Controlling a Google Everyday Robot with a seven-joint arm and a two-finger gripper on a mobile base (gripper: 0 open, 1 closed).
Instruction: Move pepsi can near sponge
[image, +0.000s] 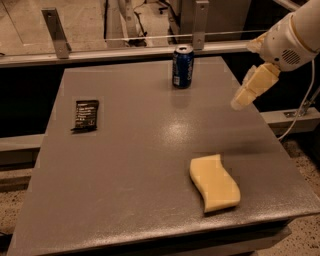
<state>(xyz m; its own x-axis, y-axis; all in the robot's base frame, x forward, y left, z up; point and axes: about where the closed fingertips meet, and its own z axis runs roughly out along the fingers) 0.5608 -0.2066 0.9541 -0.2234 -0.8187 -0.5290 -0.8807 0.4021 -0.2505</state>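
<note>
The pepsi can (182, 66), dark blue with a silver top, stands upright near the far edge of the grey table (130, 165). The pale yellow sponge (214, 182) lies flat near the front right corner. My gripper (239, 102), cream-coloured, hangs from the white arm at the right side of the table, above the surface. It is to the right of the can and well apart from it, and behind the sponge. It holds nothing that I can see.
A flat black snack packet (86, 114) lies at the left of the table. A metal rail with posts (55, 33) runs behind the far edge. A cable (300, 115) hangs at the right.
</note>
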